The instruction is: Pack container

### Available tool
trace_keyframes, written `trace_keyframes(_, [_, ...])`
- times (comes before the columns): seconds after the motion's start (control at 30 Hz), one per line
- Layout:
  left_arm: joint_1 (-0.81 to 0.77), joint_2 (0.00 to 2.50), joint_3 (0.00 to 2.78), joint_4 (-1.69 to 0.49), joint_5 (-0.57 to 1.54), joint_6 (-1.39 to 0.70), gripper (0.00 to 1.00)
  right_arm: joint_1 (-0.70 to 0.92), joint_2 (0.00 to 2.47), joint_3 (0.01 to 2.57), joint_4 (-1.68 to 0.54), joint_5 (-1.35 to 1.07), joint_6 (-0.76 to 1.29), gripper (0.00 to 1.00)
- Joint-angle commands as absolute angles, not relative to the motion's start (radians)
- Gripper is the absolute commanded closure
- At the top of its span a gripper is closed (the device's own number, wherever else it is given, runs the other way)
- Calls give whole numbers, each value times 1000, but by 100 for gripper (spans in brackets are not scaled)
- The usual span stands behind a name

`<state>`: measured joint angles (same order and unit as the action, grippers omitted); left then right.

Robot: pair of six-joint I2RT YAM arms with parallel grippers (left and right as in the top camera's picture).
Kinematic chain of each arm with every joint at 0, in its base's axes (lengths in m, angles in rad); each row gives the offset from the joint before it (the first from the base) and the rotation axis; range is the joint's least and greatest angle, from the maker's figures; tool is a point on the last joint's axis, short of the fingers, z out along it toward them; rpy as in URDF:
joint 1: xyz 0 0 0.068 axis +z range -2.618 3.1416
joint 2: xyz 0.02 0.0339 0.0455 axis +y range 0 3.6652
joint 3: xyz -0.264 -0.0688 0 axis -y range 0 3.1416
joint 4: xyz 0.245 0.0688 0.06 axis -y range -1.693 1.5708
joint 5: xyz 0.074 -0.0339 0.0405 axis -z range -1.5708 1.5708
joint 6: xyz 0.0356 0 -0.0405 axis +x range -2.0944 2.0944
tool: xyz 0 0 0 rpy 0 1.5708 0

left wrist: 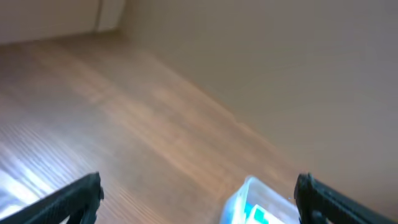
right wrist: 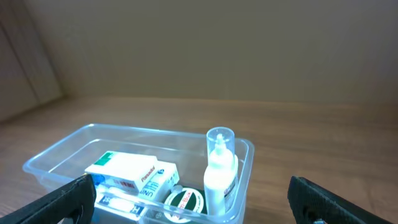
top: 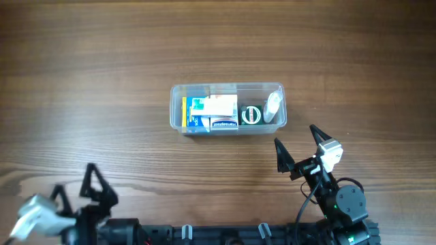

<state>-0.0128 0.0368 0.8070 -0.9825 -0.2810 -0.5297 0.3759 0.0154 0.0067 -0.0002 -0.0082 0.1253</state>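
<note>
Apparently finishing up: holding right gripper point(top: 295, 135) spread and empty just nearside of the container point(top: 172, 109), parking left gripper point(top: 71, 178), likewise spread, well off to its near-left, judging packing nearly done with boxes point(top: 214, 111), round tin point(top: 253, 114) and small bottle point(top: 273, 107) lying inside.

Left pincer point(top: 73, 178) and right pincer point(top: 295, 135) have black pointed fingers point(top: 281, 155), white housings point(top: 329, 151).

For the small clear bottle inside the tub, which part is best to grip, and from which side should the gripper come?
Take the small clear bottle by its cap, coming down from above. It stands upright in a corner of the container, with the round green tin close beside it, so probably only the cap, above the rim, is free. The right gripper is nearer.
</note>
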Motion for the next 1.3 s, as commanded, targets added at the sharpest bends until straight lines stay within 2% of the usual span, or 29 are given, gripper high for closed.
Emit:
trace_keyframes(0.0, [-8, 7, 645, -817, -214, -533, 0, 372, 5, 6, 4, -25, 107, 0])
trace_keyframes(0.1, [-8, 6, 517, -612, -198, -532, 0, 372, 5, 6, 4, -25, 107, 0])
trace_keyframes(0.13, [-8, 6, 434, -470, -187, -532, 0, 372, 5, 6, 4, -25, 107, 0])
trace_keyframes(0.23, [-8, 6, 282, -220, -155, -532, 0, 372, 5, 6, 4, -25, 107, 0])
trace_keyframes(0.33, [-8, 5, 175, -83, -130, -532, 0, 372, 5, 6, 4, -25, 107, 0])
trace_keyframes(0.7, [-9, 3, 58, -74, -65, -469, 0, 372, 5, 6, 4, -25, 107, 0])
trace_keyframes(0.93, [-14, 3, 6, -70, 64, -305, 0, 372, 5, 6, 4, -25, 107, 0])
trace_keyframes(1.27, [-44, 3, 6, -71, 62, 27, 0, 372, 5, 6, 4, -25, 107, 0])
